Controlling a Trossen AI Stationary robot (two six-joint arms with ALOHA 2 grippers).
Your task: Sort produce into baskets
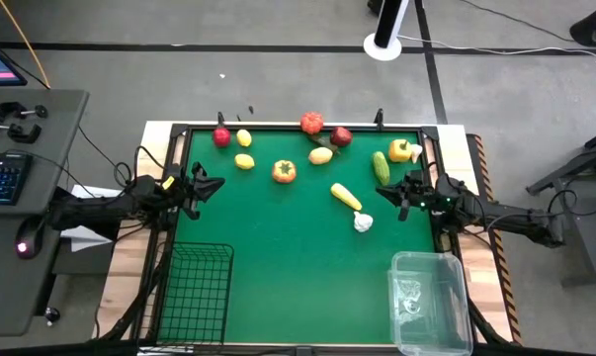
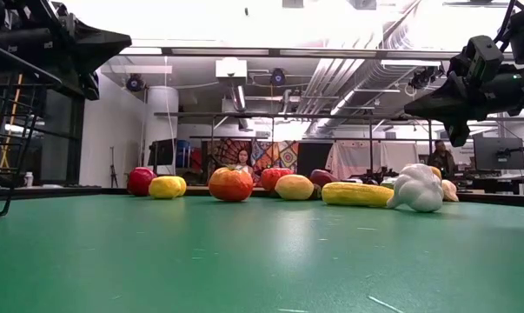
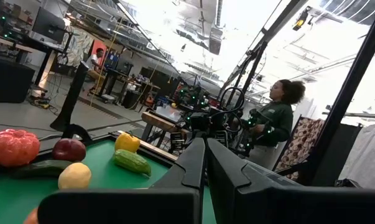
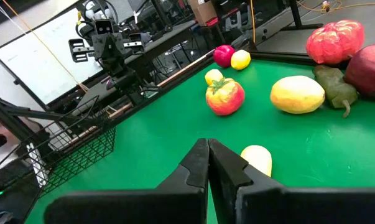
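I see the produce strung along the far end of the green mat point(image 1: 278, 237): tomato point(image 1: 285, 171), corn point(image 1: 345, 196), garlic point(image 1: 363, 222). Left gripper point(image 1: 215, 184) and right gripper point(image 1: 384, 193) hover at the mat's side edges, fingers together. Wire basket point(image 1: 196, 292) and clear bin point(image 1: 431, 302) sit at its near corners, open mat between.

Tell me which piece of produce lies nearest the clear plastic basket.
The white garlic-like bulb, lying just beyond the clear plastic basket; the long yellow corn-like piece is next, and the rest lie farther away.
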